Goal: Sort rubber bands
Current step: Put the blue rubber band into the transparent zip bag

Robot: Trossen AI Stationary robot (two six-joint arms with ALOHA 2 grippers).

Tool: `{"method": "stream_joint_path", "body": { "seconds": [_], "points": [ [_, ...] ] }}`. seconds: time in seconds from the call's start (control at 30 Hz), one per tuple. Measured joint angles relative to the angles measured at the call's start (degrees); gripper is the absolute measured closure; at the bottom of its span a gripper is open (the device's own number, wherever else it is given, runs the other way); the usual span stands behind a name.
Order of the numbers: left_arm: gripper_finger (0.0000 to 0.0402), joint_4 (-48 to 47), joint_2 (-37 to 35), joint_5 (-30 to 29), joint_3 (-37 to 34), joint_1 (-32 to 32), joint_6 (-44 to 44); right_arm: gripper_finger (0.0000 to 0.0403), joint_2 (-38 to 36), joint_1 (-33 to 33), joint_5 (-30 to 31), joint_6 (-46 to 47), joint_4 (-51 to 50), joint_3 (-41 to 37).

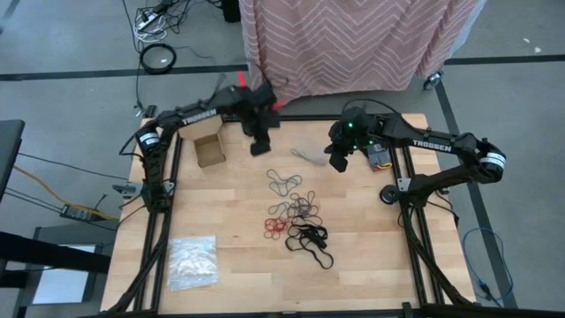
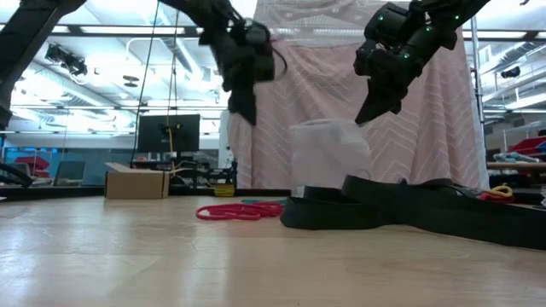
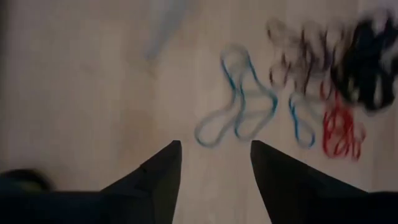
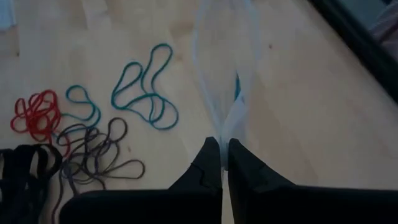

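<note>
The rubber bands [image 1: 296,212] lie in a loose pile on the middle of the wooden table: blue loops [image 3: 239,102], red ones [image 4: 36,112], brown ones [image 4: 99,155] and black ones [image 1: 311,240]. My left gripper [image 3: 214,146] hovers open above the table by the blue loops, touching nothing. It is at the far side of the pile [image 1: 260,148]. My right gripper [image 4: 224,144] is shut on a clear plastic bag [image 1: 305,155], to the right of the left gripper. A blue band [image 4: 237,87] shows inside the bag. My right gripper pinches the clear bag between its two shut fingers at a gathered edge [image 4: 231,121], slanting down from the table's right. The bag [image 2: 328,153] bulges out below and beside the fingers. The black bands hide its bottom, so I cannot tell whether it rests on the table.
A small open cardboard box [image 1: 209,150] stands at the far left of the table. A clear crinkly bag [image 1: 192,262] lies near the near left corner. A black frame rail [image 1: 410,221] runs along the table's right side. A pink patterned cloth [image 1: 353,44] hangs beyond the far edge.
</note>
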Motion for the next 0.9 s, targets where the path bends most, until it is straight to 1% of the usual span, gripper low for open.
{"method": "stream_joint_path", "body": {
  "seconds": [0.17, 0.27, 0.33, 0.4, 0.6, 0.73, 0.8, 0.87, 0.9],
  "points": [
    [0.0231, 13.85, 0.02, -0.95, -12.97, -3.19, -1.57, 0.0403, 0.00, 0.63, -0.44, 1.32, 1.87, -2.04],
    [0.0243, 21.93, 0.00, -6.16, -18.52, -5.00, -3.65, 0.0403, 0.00, 0.67, -0.87, 2.30, 3.48, -3.01],
    [0.0249, 24.83, 0.02, -10.15, -20.73, -5.84, -4.96, 0.0403, 0.00, 0.72, -1.28, 2.91, 4.22, -3.40],
    [0.0254, 28.43, 0.02, -12.27, -22.65, -6.22, -4.99, 0.0403, 0.00, 0.72, -1.69, 3.26, 5.18, -3.42],
    [0.0256, 36.95, 0.02, -12.59, -29.10, -7.12, -6.55, 0.0403, 0.00, 0.70, -1.89, 3.86, 6.40, -3.42],
    [0.0261, 39.97, -0.15, -12.63, -32.19, -7.66, -9.27, 0.0403, 0.00, 0.70, -1.89, 4.01, 6.53, -3.42],
    [0.0280, 39.60, -0.22, -14.28, -32.50, -7.91, -13.08, 0.0403, 0.00, 0.70, -1.87, 4.15, 6.79, -3.42],
    [0.0323, 39.29, -0.22, -14.83, -32.60, -7.98, -16.63, 0.0403, 0.00, 0.70, -1.87, 4.17, 6.97, -3.42],
    [0.0354, 39.38, -0.22, -14.79, -32.62, -7.90, -18.02, 0.0403, 0.00, 0.70, -1.87, 4.17, 6.95, -3.42]
  ]
}}
